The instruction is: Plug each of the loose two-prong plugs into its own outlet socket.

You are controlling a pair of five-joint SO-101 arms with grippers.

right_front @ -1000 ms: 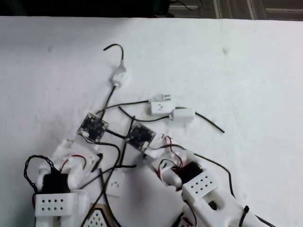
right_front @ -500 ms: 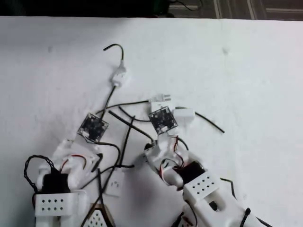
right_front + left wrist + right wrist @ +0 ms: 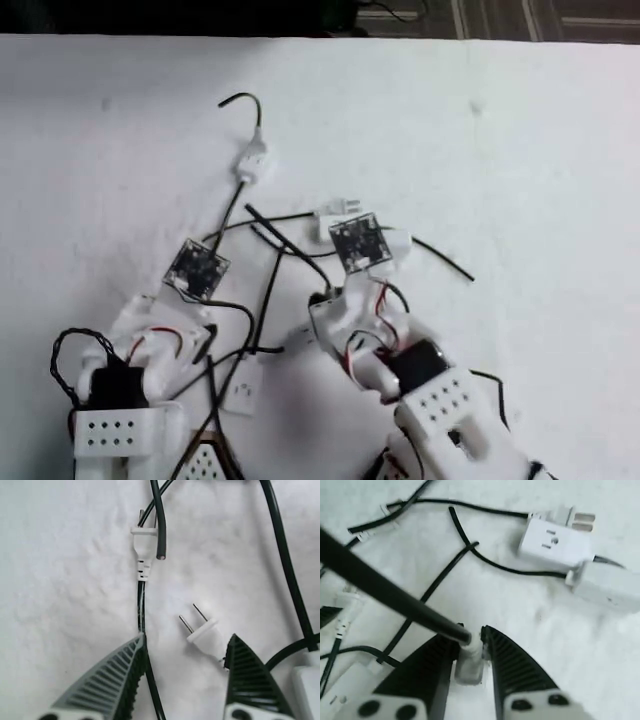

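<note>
Standing by the tabletop (image 3: 520, 150), I see the right arm (image 3: 420, 380) stretched from the near edge toward the middle. The right gripper (image 3: 471, 630) is clenched on a white plug (image 3: 467, 666), with a dark finger (image 3: 512, 667) pressed to either side of it. A thick black cord (image 3: 380, 587) leaves that plug and crosses the middle of the tabletop to a bare cut end (image 3: 247, 209).

Just ahead of the held plug, near the middle, lies a white outlet socket (image 3: 552, 540) with its slotted face showing. A second white block (image 3: 607, 585) sits right beside it. Thin black cords cross one another on the cloth between the gripper and these two (quite a tangle).

The left arm (image 3: 120, 390) sits at the near left corner. The left gripper (image 3: 187, 637) is spread wide and grips nothing. Between its grey finger (image 3: 112, 682) and its dark finger (image 3: 250, 677) a small two-prong plug (image 3: 204, 632) lies loose on the cloth. It is just beside the dark fingertip, and its prongs point away from the gripper.

Farther out, toward the far left of the tabletop, lies a second plug (image 3: 142, 550) (image 3: 252, 160). Its own black lead (image 3: 141, 605) runs back past the grey fingertip. A flat white box (image 3: 243, 388) rests near the near edge, between the two arms.
</note>
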